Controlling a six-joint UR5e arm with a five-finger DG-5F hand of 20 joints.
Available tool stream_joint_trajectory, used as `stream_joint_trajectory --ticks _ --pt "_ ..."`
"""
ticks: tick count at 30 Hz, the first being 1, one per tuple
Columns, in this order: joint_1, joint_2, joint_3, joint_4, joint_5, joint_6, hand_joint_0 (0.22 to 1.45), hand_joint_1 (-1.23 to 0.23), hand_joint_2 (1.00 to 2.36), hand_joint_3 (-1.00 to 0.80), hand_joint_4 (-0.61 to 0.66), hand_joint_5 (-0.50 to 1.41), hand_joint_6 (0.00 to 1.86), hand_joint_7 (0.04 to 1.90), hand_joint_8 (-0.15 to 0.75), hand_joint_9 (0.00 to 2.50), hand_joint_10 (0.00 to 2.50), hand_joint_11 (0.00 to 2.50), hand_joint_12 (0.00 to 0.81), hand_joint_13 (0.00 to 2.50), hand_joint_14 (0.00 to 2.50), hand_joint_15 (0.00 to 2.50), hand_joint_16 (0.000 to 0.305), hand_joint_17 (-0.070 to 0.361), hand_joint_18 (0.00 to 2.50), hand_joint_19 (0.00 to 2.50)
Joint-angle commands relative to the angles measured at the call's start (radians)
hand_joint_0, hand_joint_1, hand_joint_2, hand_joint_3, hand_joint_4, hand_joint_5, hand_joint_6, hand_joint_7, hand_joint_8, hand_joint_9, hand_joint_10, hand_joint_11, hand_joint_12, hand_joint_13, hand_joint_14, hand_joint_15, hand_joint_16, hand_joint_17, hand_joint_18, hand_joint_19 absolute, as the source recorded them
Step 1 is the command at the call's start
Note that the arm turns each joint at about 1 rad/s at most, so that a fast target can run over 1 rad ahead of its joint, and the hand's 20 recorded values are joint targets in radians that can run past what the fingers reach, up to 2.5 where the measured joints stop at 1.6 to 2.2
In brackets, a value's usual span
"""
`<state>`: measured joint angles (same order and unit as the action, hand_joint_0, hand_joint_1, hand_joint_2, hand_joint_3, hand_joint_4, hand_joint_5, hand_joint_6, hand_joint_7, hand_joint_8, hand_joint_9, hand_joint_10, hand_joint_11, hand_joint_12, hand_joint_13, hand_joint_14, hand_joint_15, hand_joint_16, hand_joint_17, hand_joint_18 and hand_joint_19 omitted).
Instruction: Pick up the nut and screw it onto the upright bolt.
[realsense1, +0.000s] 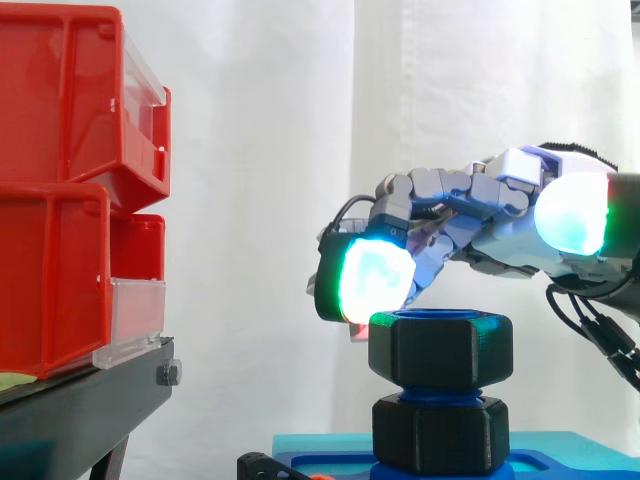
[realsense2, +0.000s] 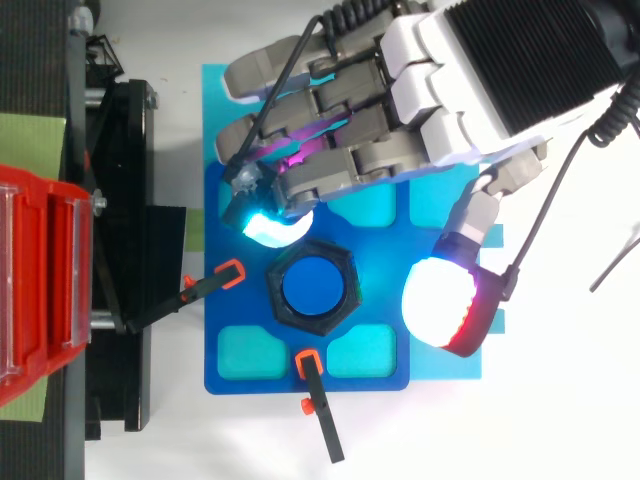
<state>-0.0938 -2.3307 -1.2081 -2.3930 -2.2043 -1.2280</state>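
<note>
Black nut (realsense1: 440, 348) sits on top of the upright blue bolt (realsense2: 309, 287), above a second black hex piece (realsense1: 440, 432) on the blue base (realsense2: 215, 250). Hand (realsense2: 500, 70) hovers over it, fingers loosely spread and gripping nothing. One glowing fingertip (realsense1: 372, 282) is just beside the nut's upper edge, and the thumb (realsense2: 440, 303) is apart on the other side. Red bins (realsense1: 60, 200) stand on a black stand (realsense1: 80, 410); I cannot tell what is in them.

A white curtain (realsense1: 260, 200) hangs in soft folds, brightly lit. At the left, red bins (realsense1: 60, 110) sit stacked on a black stand (realsense1: 80, 405); the tabletop (realsense2: 520, 430) is white.
</note>
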Motion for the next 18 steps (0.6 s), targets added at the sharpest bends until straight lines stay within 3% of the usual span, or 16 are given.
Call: stream_joint_trajectory --ticks 1,5,9,13,14,16,18 --pt "0.005 -0.001 0.005 0.000 0.000 -0.001 0.49 -0.12 1.00 -0.50 0.25 -0.07 0.50 0.99 0.221 0.78 0.00 0.00 0.229 0.57 0.00 0.00 0.025 0.056 0.26 0.00" --pt "0.011 -0.001 0.005 0.008 0.003 0.001 0.49 -0.12 1.00 -0.50 0.21 -0.08 0.50 0.81 0.211 0.77 0.00 0.00 0.230 0.55 0.00 0.00 0.026 0.059 0.25 0.00" --pt "0.019 -0.001 0.008 0.058 0.006 0.019 0.49 -0.11 1.00 -0.50 0.20 -0.09 0.50 0.76 0.207 0.76 0.00 0.00 0.231 0.54 0.00 0.00 0.027 0.061 0.24 0.00" --pt "0.035 -0.001 0.008 0.123 0.063 0.048 0.49 -0.11 1.00 -0.50 0.19 -0.09 0.50 0.74 0.204 0.74 0.00 0.00 0.231 0.53 0.00 0.00 0.027 0.062 0.23 0.00" --pt "0.048 -0.001 0.008 0.124 0.109 0.048 0.49 -0.11 1.00 -0.50 0.19 -0.09 0.50 0.73 0.203 0.74 0.00 0.00 0.232 0.53 0.00 0.00 0.027 0.062 0.22 0.00" --pt "0.060 -0.001 0.008 0.098 0.138 0.044 0.49 -0.11 1.00 -0.50 0.19 -0.09 0.50 0.74 0.205 0.74 0.00 0.00 0.233 0.53 0.00 0.00 0.028 0.062 0.22 0.00" --pt "0.063 -0.002 0.007 0.080 0.144 0.041 0.49 -0.11 1.00 -0.50 0.20 -0.09 0.50 0.73 0.206 0.74 0.00 0.00 0.233 0.53 0.00 0.00 0.028 0.062 0.22 0.00"
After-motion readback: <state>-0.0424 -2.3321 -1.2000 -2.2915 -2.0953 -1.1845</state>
